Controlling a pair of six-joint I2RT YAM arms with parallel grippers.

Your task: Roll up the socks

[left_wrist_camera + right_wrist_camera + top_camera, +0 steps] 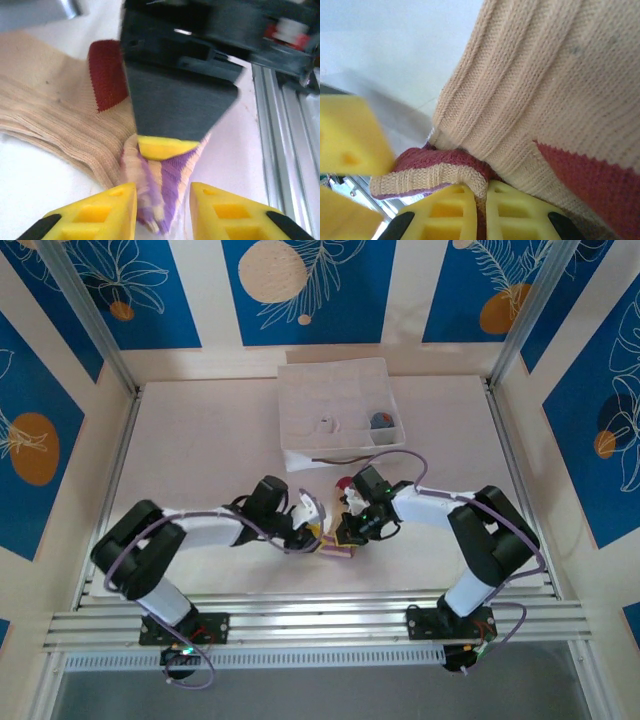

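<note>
The tan sock point(336, 547) with maroon toe lies bunched between both grippers near the table's front middle. In the left wrist view its ribbed tan body point(50, 105) spreads left and its purple-striped cuff point(162, 190) hangs between my left gripper's point(162, 212) yellow fingers, which stand apart, the cuff touching the left one. My right gripper point(481, 200) is shut on a folded edge of the tan sock point(545, 75), pinching tan and maroon fabric. From above, left gripper point(317, 530) and right gripper point(349, 527) nearly touch. The grey sock point(381, 421) and white sock point(330, 425) sit in the box.
The white fabric compartment box point(320, 390) stands behind the grippers at the table's back middle. Aluminium rails point(320, 620) run along the front edge, close to the sock. Bare tabletop lies left and right of the arms.
</note>
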